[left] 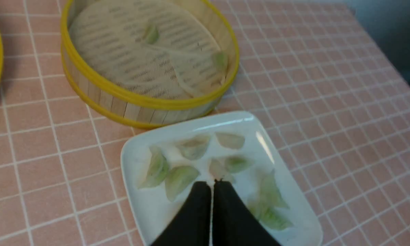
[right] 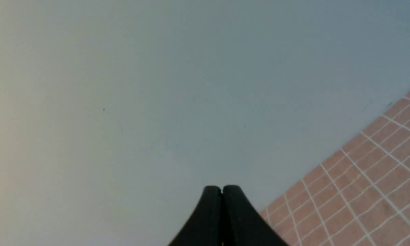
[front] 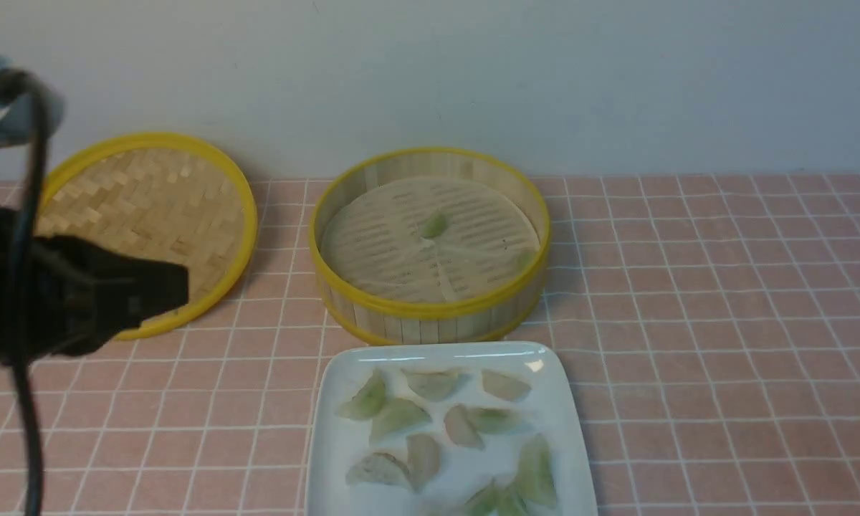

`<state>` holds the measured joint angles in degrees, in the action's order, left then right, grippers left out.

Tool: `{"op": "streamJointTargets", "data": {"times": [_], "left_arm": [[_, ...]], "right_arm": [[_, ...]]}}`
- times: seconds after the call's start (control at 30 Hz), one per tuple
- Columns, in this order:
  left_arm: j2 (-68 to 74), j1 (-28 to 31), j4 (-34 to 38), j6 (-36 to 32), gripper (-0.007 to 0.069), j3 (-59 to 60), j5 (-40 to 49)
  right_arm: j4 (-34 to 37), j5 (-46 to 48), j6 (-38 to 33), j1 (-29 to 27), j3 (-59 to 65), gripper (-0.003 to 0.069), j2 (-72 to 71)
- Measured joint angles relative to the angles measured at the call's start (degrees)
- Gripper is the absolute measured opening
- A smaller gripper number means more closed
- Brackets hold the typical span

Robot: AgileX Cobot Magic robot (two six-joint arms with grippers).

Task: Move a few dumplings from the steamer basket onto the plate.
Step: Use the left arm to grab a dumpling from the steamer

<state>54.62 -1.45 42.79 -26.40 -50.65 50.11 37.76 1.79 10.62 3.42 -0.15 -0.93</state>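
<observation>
The steamer basket [front: 430, 315] stands at the table's middle back, with two dumplings on its liner, one near the centre [front: 433, 226] and one by the right wall [front: 523, 259]. The white plate [front: 330, 444] lies in front of it and holds several dumplings [front: 399, 417]. My left gripper [front: 175, 287] is shut and empty, raised at the left. In the left wrist view its tips [left: 212, 183] show over the plate [left: 133, 160], beside a dumpling [left: 179, 177], with the basket [left: 143, 102] beyond. My right gripper [right: 222, 188] is shut and empty, facing the wall.
The shallow woven bamboo lid [front: 150, 208] lies at the back left, partly behind my left arm. A grey wall runs along the table's back edge. Pink tiled table [front: 724, 322] stretches to the right of the basket and plate.
</observation>
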Motion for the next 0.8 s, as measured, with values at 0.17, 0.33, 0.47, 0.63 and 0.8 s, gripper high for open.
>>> {"op": "streamJointTargets", "data": {"times": [0.17, 0.33, 0.47, 0.63, 0.8], "left_arm": [[19.73, -3.84, -5.68, -3.19, -0.0006, -12.58, 2.65], [31.61, -8.91, -11.66, 0.11, -0.0006, -22.57, 3.37], [41.06, -10.7, -14.35, 0.99, -0.0006, -33.29, 4.72], [54.42, -11.98, -16.39, -0.18, -0.0006, -48.5, 8.46], [65.72, -14.75, -19.98, -0.71, -0.0006, -62.67, 10.6]], "right_arm": [[-9.83, 28.53, -7.36, 0.0, -20.48, -0.001, 11.46], [-18.02, 50.7, -11.52, 0.0, -37.48, -0.001, 30.58], [-21.45, 61.61, -15.48, 0.0, -47.68, -0.001, 42.59], [-21.56, 63.91, -18.23, 0.0, -53.54, -0.001, 50.62], [-19.88, 62.98, -19.19, 0.0, -53.67, -0.001, 52.66]]}}
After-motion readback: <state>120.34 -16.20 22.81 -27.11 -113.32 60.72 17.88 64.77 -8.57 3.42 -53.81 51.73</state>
